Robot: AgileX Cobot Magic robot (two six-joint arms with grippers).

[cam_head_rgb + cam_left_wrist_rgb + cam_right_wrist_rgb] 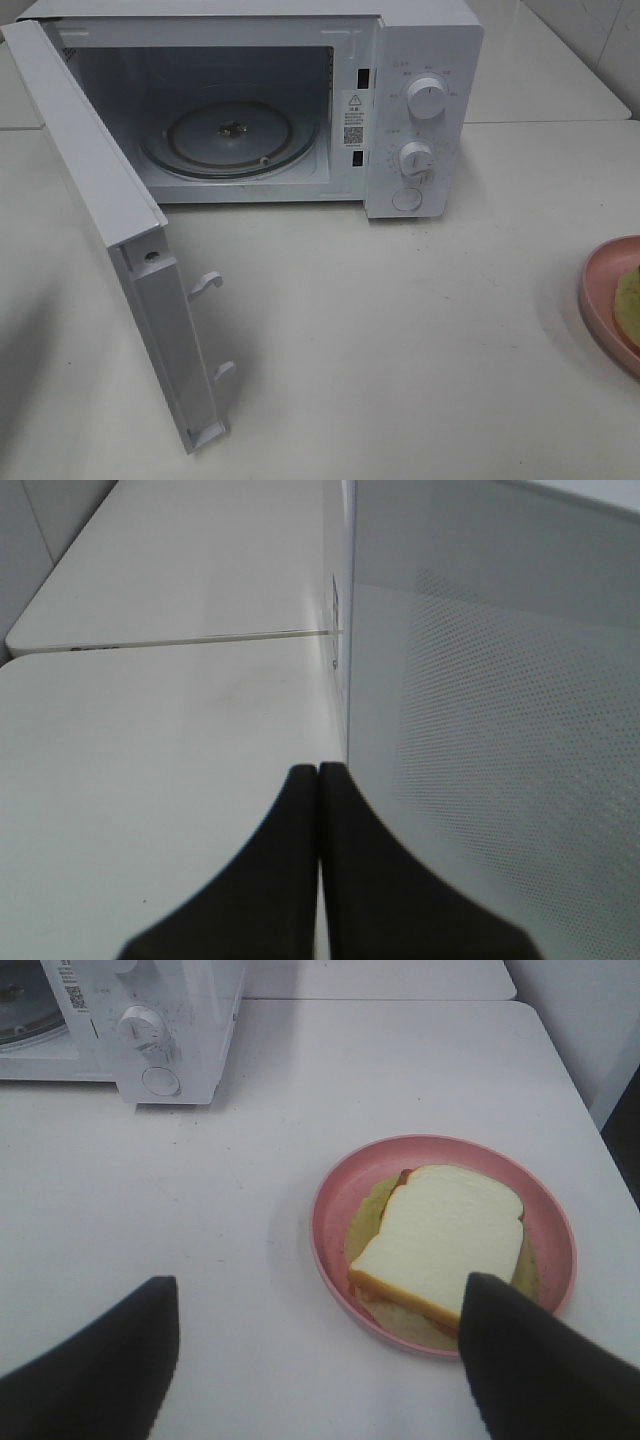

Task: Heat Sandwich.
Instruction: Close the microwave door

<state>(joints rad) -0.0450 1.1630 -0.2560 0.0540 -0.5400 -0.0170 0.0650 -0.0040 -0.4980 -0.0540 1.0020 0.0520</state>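
The sandwich [440, 1235], white bread with a tan crust over a pale green filling, lies on a pink round plate [330, 1200]. In the exterior high view only a slice of the plate [600, 290] and a greenish bit of the sandwich [630, 300] show at the right edge. My right gripper [320, 1280] hovers open just short of the plate, one finger [530, 1360] over its near rim, holding nothing. The white microwave [420, 60] stands open with its glass turntable [225, 135] bare. My left gripper [318, 772] is shut and empty beside the door's perforated outer face [500, 760].
The microwave door [130, 260] swings far out over the left of the white table [400, 350], its latch hooks pointing right. Two knobs [425, 98] and a button sit on the control panel. Neither arm shows in the exterior high view.
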